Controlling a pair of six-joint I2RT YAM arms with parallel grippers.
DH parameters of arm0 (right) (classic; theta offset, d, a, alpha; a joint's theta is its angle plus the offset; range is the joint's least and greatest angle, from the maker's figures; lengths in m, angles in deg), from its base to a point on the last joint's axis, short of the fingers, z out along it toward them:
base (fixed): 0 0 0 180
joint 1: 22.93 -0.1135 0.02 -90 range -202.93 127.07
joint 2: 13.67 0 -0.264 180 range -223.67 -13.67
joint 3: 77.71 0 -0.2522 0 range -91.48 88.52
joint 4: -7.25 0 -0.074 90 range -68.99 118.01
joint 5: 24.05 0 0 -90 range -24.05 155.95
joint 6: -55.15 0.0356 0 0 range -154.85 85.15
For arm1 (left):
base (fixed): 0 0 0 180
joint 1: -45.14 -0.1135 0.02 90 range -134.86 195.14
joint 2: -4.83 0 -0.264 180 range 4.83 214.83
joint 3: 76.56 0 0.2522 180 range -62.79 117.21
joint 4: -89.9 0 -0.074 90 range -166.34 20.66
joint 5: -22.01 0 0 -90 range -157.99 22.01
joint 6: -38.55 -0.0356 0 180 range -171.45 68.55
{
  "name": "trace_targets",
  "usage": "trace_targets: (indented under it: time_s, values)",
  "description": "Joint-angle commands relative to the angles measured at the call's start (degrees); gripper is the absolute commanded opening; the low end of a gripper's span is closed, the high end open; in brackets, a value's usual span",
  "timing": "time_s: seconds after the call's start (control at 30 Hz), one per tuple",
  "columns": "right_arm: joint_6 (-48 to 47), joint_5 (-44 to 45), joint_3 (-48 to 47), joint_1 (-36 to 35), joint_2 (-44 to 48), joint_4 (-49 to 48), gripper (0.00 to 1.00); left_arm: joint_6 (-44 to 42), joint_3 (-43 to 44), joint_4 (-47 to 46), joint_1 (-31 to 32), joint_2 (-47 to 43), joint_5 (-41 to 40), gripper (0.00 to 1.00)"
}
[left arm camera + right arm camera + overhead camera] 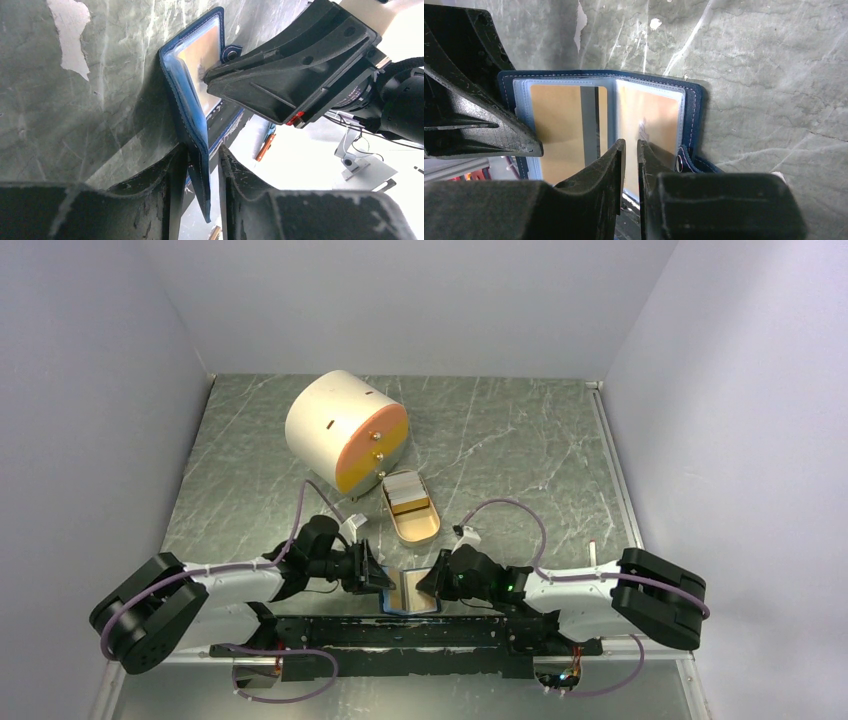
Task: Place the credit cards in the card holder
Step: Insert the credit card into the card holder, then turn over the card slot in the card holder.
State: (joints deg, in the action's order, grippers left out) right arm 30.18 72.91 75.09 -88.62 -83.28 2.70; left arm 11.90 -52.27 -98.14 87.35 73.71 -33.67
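Card holder [186, 100] | flap being clamped, edge hidden by left end effector [200, 167]

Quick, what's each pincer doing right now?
Left pincer: closing on the card holder edge.
Right pincer: nearly closed against the open holder's inside; whether it grips anything cannot be told.

Soft, even light; the card holder [649, 110] shows glare, and the left wrist view's lower right is blown white.

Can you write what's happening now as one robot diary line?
card holder: open | left pincer: closing on its cover | right pincer: on inside pocket, grip unclear | credit cards: in tan dish
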Motion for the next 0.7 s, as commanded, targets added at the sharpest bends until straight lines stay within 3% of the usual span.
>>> trace_targets:
  time_s: [0.0, 0.23, 0.53, 0.67]
  values:
    - [-0.8, 1.5, 0.0, -0.2, -1.0, 0.6, 0.19, -1.0, 1.7, 0.4, 0.2, -1.3, -0.1, 0.34]
    - [-0.7, 1.6, 0.1, -0.2, -1.1, 0.7, 0.19, -0.9, 1.2, 1.7, 0.2, -3.8, -1.1, 0.32]
    - [-0.7, 1.5, 0.0, -0.2, -0.9, 0.8, 0.19, -1.0, 1.0, 2.2, 0.2, -5.1, -2.1, 0.17]
    - [-0.6, 1.4, 0.2, -0.1, -1.1, 0.6, 0.19, -0.9, 0.9, 1.0, 0.2, -5.1, -1.6, 0.20]
